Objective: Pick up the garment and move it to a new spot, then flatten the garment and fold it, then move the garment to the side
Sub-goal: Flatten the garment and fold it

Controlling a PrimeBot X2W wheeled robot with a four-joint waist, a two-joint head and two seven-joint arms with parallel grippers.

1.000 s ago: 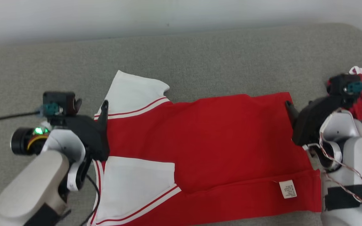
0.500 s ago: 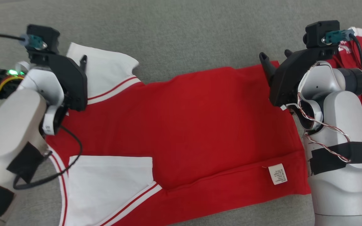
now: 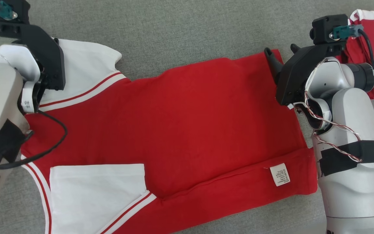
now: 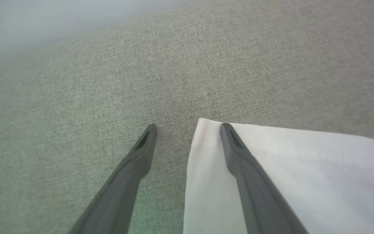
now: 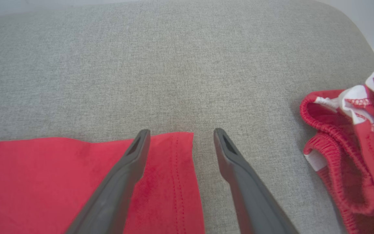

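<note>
Carrying surface: a grey woven-fabric bench (image 3: 187, 29) with a rounded far-right corner; everything lies on it.
Garment: a red and white jersey T-shirt (image 3: 180, 123) lies spread across the middle of the bench, with its sleeves to the left and its hem to the right. The near long edge is turned in over the body.
Spare cloth: a crumpled red-and-white bundle (image 5: 346, 156) with an elastic edge lies at the far right, apart from the T-shirt's hem.
Left tool (image 4: 188, 126): the fingers are apart and hold nothing. They straddle the far corner of the white far sleeve (image 4: 304, 169), one finger over cloth and one over bare bench. Whether they touch the cloth I cannot tell.
Right tool (image 5: 181, 131): the fingers are apart and hold nothing. They straddle the far right hem corner (image 5: 174, 169) in the same way.
Tag: a small white printed care label (image 3: 280, 174) sits on the turned-in strip, near right.
Step, as judged: both tools look ready to pinch the far edge and bring it towards the near side.
Handling, as judged: the cloth is light, limp and thin, with no stiffness. It will sag between the two grips and may drag on the rough bench cover. It is not fragile or slippery.
Where to hold, as judged: the stitched sleeve cuff and the double-stitched hem are the firmest places. Each pinch should catch both layers.
</note>
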